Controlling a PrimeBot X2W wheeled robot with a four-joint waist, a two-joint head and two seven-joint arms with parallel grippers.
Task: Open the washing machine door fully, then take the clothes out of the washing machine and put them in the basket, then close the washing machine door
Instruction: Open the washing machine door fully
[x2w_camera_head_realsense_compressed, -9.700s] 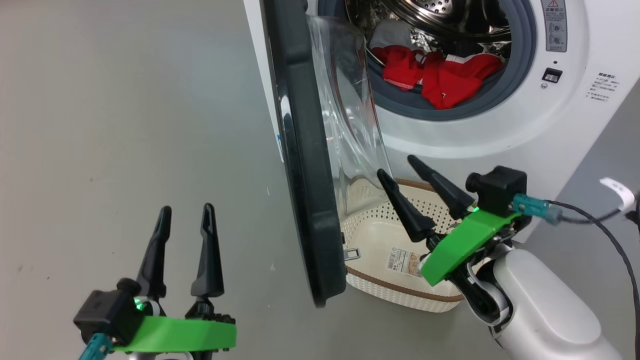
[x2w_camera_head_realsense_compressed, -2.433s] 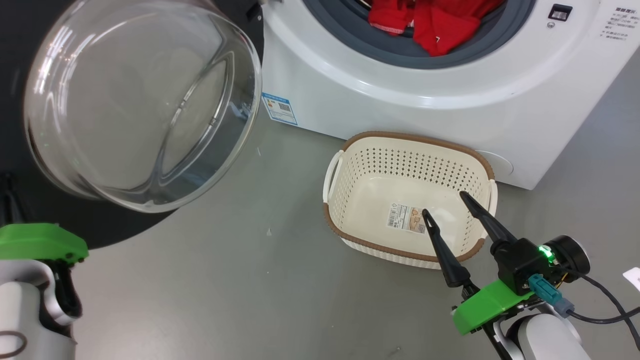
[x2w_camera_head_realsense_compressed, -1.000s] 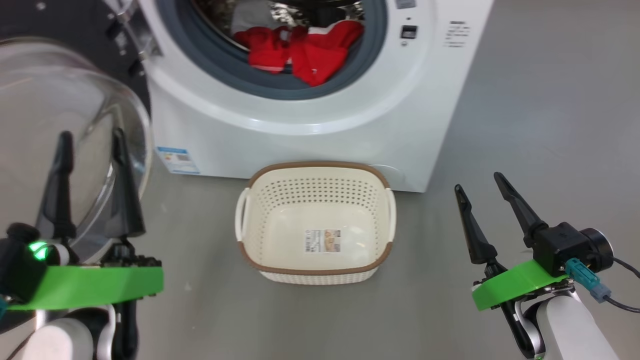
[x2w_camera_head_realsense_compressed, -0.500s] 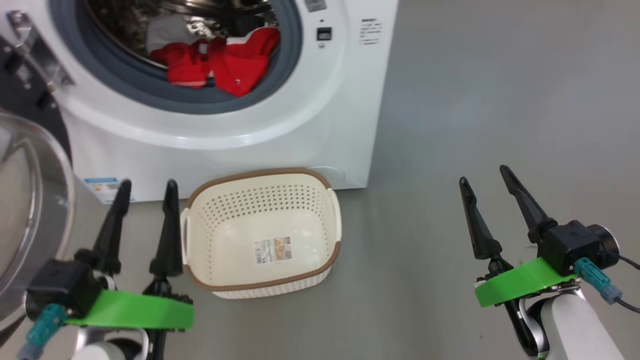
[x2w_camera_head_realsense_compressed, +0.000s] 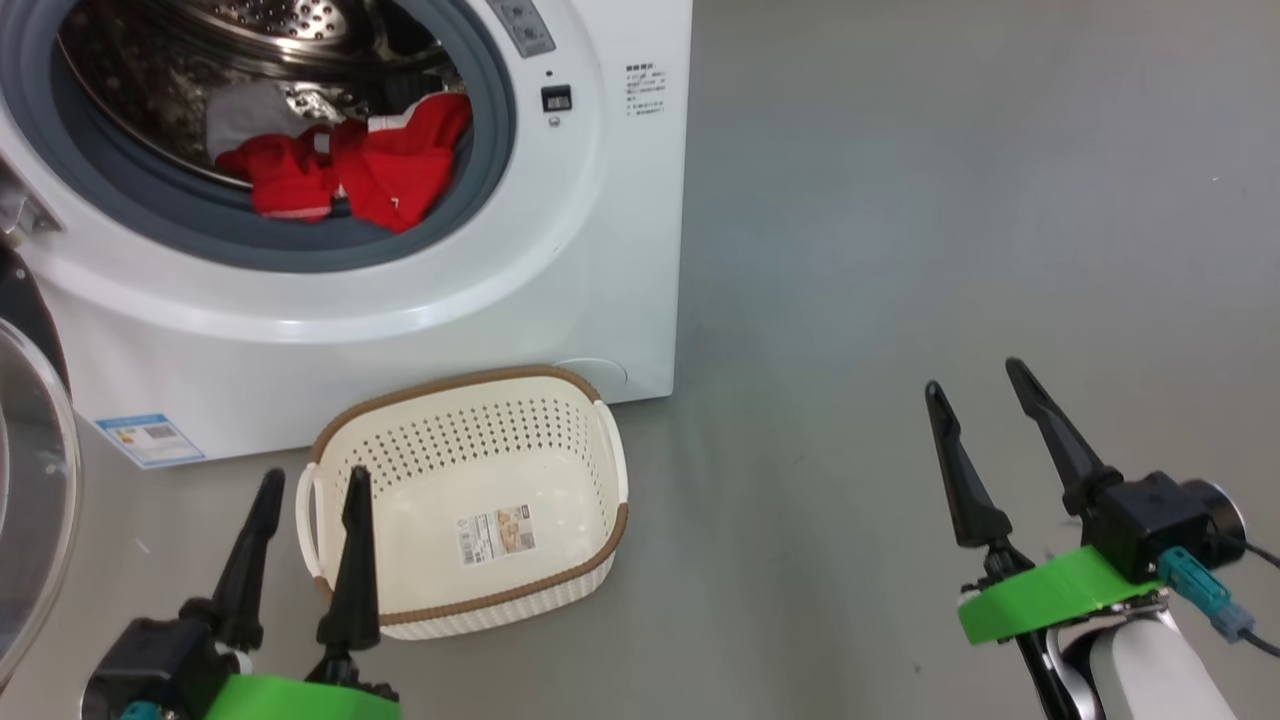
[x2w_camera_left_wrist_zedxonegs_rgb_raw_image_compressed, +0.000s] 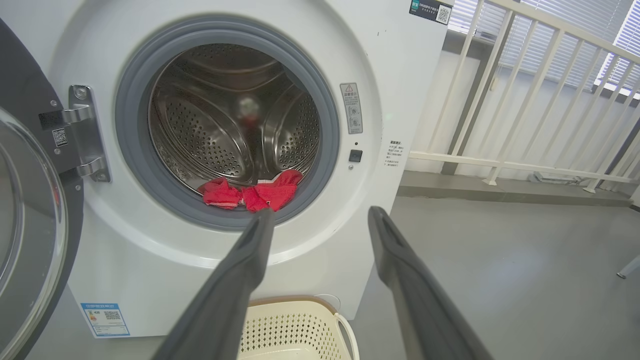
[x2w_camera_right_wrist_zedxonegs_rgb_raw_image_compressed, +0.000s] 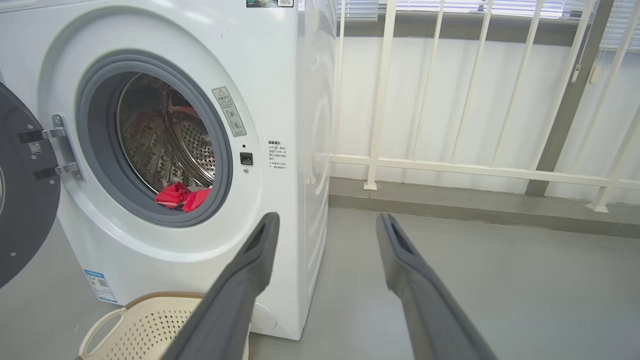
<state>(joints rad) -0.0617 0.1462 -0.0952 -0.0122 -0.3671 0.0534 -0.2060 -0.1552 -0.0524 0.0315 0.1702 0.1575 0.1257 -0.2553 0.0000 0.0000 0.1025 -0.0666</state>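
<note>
Left claw (x2w_camera_head_realsense_compressed: 314, 475) and right claw (x2w_camera_head_realsense_compressed: 974, 377) are open and empty. Red clothes (x2w_camera_head_realsense_compressed: 345, 175) lie in the washing machine (x2w_camera_head_realsense_compressed: 600, 250); the basket (x2w_camera_head_realsense_compressed: 470, 440) stands just before it.

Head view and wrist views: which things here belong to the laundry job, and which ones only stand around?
Part of the job:
- washing machine
- washing machine door, open to the side
- clothes, red, lying in the drum
- basket, empty, on the floor before the machine

Only standing around:
- white railing
- window blinds
- grey floor
</note>
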